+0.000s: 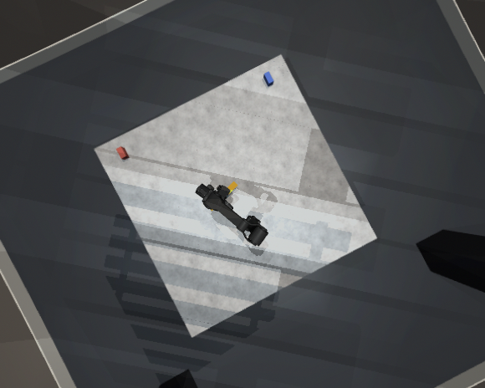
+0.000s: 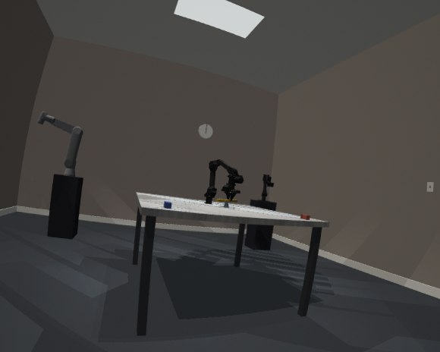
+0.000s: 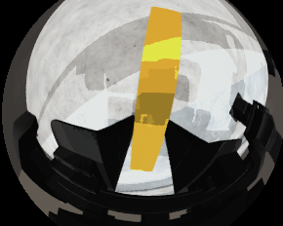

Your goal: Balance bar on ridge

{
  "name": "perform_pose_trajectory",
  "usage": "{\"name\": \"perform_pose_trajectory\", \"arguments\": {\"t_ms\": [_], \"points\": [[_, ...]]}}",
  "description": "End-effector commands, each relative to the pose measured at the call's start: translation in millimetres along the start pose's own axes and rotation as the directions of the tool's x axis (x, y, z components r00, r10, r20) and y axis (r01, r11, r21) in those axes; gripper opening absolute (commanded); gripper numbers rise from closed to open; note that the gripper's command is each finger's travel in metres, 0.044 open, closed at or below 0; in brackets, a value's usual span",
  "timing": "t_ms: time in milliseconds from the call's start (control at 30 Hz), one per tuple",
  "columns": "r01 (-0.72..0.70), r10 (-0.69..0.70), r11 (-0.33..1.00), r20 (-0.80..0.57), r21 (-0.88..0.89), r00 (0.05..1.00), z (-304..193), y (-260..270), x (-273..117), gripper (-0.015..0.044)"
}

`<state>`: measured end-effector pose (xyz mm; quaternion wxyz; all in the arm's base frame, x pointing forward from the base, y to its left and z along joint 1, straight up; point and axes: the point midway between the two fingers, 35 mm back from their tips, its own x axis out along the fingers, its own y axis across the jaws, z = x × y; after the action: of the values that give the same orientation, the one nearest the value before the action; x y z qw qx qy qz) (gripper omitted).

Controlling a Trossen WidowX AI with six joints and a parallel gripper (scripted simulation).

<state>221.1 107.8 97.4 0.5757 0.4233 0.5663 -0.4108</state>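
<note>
A black robot arm [image 1: 227,212] [image 2: 213,178] grips a yellow bar [image 1: 232,186] [image 2: 221,199] [image 3: 157,78] in its gripper [image 2: 231,199] [image 3: 150,121] near the middle of the top frame, the fingers closed on the bar's sides. In the exterior view, right of center, the bar runs nearly level above the tabletop, with a small blue-gray piece [image 2: 226,205] standing beneath it; whether the two touch cannot be told. The wrist view shows the bar reaching from top center down between the dark fingers. A red block [image 1: 122,153] [image 2: 305,217] lies near the table's left corner in the top frame, and a blue block [image 1: 268,79] [image 2: 168,205] near its upper corner, both well apart from the bar. From above, the arm itself covers part of the bar. The pale, mottled table [image 1: 251,138] [image 2: 235,219] stands on dark legs, crossed by bands of light and shadow, over a dark blue-gray floor [image 1: 368,84] [image 2: 95,315]. Behind it in the exterior view, a gray arm [image 2: 73,148] tops a black pedestal [image 2: 64,206] at left, and another dark arm [image 2: 265,187] rises from a second black stand [image 2: 259,237] right of center. A round clock [image 2: 205,131] hangs on the brown back wall [image 2: 152,99], below a bright ceiling panel [image 2: 219,16] at top center.
</note>
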Motion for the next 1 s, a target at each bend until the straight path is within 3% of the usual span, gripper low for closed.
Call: {"name": "perform_pose_trajectory", "arguments": {"t_ms": [0,967], "points": [[-0.001,0.001,1.0,-0.004,0.001,1.0,-0.6,0.4,0.6,0.0],[-0.001,0.001,1.0,-0.004,0.001,1.0,-0.6,0.0,3.1,0.0]]}}
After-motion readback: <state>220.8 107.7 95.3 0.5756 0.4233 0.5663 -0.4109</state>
